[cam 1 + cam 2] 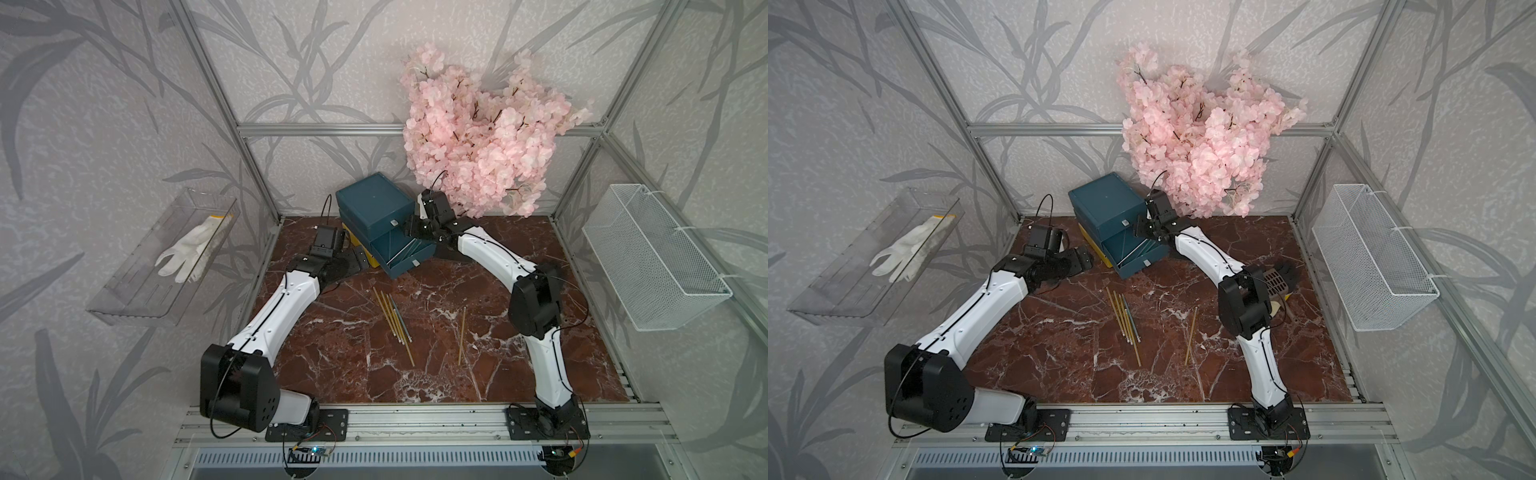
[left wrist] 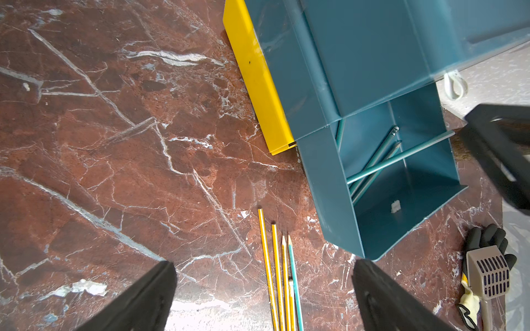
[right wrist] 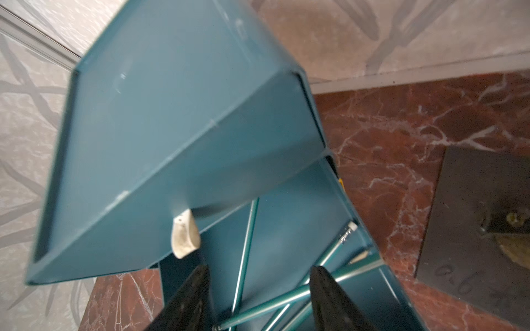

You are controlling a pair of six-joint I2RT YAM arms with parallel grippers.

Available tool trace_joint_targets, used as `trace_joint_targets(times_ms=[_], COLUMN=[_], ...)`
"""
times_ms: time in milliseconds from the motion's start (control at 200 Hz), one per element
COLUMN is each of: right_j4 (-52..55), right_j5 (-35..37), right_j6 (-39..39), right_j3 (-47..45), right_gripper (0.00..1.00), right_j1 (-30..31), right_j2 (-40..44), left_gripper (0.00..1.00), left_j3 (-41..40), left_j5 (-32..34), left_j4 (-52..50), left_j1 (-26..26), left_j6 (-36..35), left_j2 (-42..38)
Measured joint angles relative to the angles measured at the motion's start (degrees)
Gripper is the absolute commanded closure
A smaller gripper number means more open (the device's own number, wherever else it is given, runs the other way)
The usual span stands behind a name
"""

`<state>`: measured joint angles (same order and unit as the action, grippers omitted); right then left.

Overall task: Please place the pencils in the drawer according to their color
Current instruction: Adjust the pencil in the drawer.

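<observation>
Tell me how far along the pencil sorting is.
Done: teal pencils lie in the open teal drawer. In hand: nothing; right gripper hovers open over it, left gripper open. Left: yellow pencils and one teal pencil on the table.

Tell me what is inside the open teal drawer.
Several teal pencils lie crossed in the drawer, one propped on its rim. The chest above covers its back, so anything there is hidden.

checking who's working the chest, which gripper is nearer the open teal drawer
Right. The right gripper hangs open just above the open teal drawer, over the teal pencils inside. The left gripper, also open, is off to the side, by the yellow drawer.
</observation>
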<state>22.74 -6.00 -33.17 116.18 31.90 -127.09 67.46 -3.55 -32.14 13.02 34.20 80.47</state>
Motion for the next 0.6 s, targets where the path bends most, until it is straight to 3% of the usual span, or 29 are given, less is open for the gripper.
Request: trace_joint_targets(times_ms=[600], right_j4=[7.26], right_j5=[-1.49], right_j6=[-0.24], right_j3=[8.50], right_gripper=[0.41], right_j1=[-1.55], right_j2=[1.14], left_gripper=[0.00], left_j3=[0.00], left_j5=[-0.20], left_j4=[0.63], left_j1=[0.00], left_j6=[0.33], left_j2=[0.42])
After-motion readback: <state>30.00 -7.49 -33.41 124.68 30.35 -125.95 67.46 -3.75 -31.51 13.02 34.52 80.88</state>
